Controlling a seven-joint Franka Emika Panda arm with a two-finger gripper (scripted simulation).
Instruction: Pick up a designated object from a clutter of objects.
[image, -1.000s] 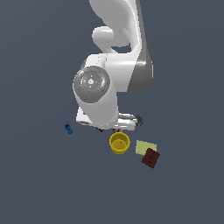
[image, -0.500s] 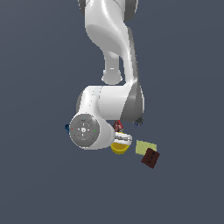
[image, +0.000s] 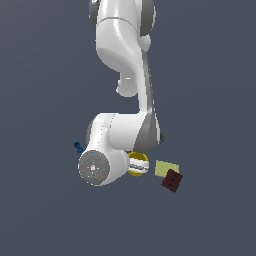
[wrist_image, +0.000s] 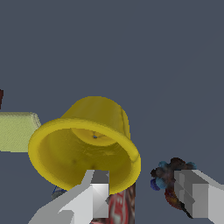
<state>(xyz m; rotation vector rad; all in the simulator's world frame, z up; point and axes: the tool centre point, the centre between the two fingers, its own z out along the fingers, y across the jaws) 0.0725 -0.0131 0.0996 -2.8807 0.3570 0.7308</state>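
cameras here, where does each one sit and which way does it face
Exterior view: off the arm, looking down on the arm's white links, the pale yellow square and the dark brown block.
Wrist view: on the wrist, facing the yellow cup past the open pincer, one finger at its rim.
Shared: the yellow cup and the pale yellow square.

Beyond my work I see only the flat slate-grey ground (image: 210, 75), one even tone, filling both views' backgrounds.
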